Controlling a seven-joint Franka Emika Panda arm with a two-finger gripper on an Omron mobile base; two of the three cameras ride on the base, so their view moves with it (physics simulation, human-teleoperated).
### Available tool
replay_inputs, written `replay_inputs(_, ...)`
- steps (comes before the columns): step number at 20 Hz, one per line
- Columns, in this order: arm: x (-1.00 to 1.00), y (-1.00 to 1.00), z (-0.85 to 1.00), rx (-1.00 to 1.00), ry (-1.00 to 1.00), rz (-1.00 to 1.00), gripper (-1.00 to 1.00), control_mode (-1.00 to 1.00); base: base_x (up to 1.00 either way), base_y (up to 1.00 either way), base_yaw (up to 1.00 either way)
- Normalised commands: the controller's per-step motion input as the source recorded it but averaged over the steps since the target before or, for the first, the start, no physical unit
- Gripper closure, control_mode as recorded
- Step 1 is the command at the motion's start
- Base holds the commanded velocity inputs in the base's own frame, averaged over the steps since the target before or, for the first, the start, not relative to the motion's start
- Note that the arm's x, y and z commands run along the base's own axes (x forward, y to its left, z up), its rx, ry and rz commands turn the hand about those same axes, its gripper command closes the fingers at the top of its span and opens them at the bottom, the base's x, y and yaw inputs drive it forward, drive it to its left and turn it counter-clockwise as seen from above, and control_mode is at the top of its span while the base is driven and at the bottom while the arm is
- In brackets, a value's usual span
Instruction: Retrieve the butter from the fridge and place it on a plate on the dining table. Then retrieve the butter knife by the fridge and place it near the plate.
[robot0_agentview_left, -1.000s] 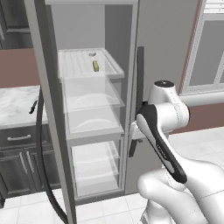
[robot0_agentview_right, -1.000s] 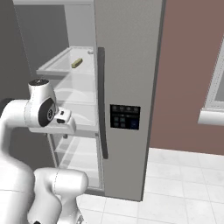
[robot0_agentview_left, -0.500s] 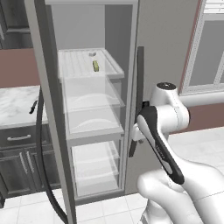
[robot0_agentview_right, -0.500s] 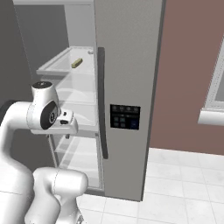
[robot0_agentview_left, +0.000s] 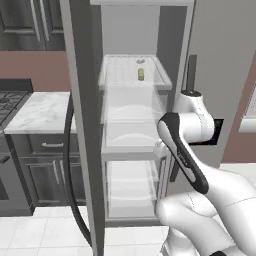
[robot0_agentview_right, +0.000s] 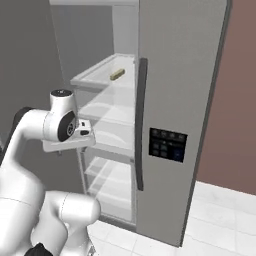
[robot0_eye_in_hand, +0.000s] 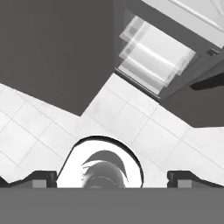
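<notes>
To your left in the left base view you see a white marble kitchen counter (robot0_agentview_left: 42, 111) over dark drawers (robot0_agentview_left: 47, 146) with pale bar handles. A black stove top (robot0_agentview_left: 9, 101) sits just beside that counter's far edge, and dark upper cabinets (robot0_agentview_left: 30, 22) hang above against a reddish-brown wall (robot0_agentview_left: 35, 65). In the right base view you see a white tiled floor (robot0_agentview_right: 220, 215) below another stretch of that brown wall.
</notes>
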Motion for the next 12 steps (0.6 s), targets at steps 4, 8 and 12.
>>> replay_inputs(4, 0.0, 0.0, 0.0, 0.0, 0.0, 0.0, -1.0, 1.0, 0.02, 0.01, 0.16)
replay_inputs(8, 0.0, 0.0, 0.0, 0.0, 0.0, 0.0, -1.0, 1.0, 0.12, 0.16, -0.07)
replay_inputs(12, 0.0, 0.0, 0.0, 0.0, 0.0, 0.0, -1.0, 1.0, 0.5, 0.4, -0.23)
